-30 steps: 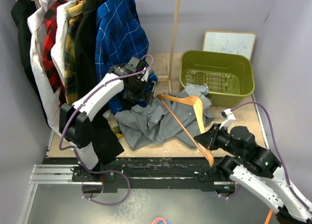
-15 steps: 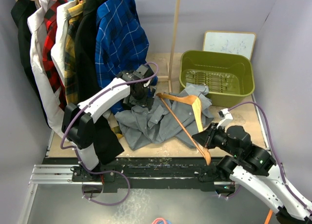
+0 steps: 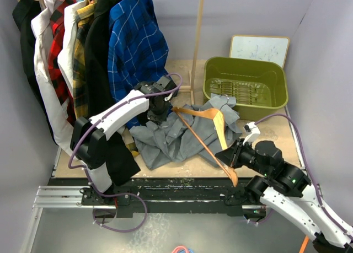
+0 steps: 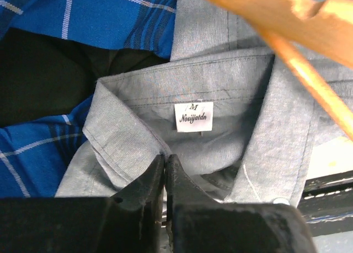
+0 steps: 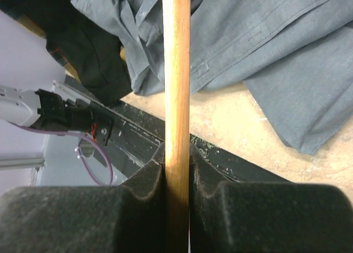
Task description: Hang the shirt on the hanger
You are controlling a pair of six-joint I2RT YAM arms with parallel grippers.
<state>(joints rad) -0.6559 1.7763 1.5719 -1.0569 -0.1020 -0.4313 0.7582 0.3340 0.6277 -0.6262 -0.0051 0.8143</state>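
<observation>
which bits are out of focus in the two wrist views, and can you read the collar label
Left wrist: the collar label on the shirt is sharp, size M readable; the hanger close to the lens is blurred. Right wrist: the right gripper is soft and dark, the fabric beyond is crisp.

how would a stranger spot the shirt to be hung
Left of the green tub, on the table, a wooden hanger is held over a crumpled heap. That heap is the shirt: plain grey, while the other clothes hang behind it.
</observation>
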